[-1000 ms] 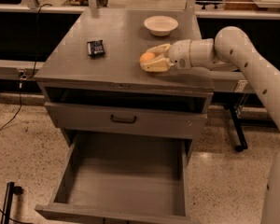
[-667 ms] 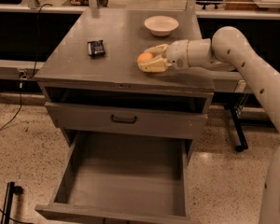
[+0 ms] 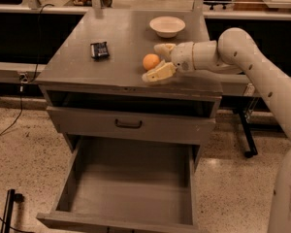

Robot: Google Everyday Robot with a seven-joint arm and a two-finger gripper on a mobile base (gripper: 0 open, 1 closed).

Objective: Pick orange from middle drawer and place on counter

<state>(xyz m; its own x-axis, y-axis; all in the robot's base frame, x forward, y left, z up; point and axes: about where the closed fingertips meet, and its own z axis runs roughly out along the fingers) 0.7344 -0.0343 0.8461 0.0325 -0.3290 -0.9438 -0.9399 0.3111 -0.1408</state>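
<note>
We are holding our gripper (image 3: 153, 62) low over the tabletop (image 3: 116, 33) near its front edge, fingers (image 3: 160, 73) spread wide on either side of the orange (image 3: 151, 61), which is sitting on the grey surface. A white bowl (image 3: 167, 26) is standing farther back, a dark packet (image 3: 99, 50) is lying well apart, and the middle drawer (image 3: 131, 183) is hanging open below.

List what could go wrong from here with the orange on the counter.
1. The orange sits on the counter near its front edge, between the open fingers of the gripper; pulling back could nudge it.
2. Being round, it might roll off and drop into the open middle drawer below.
</note>
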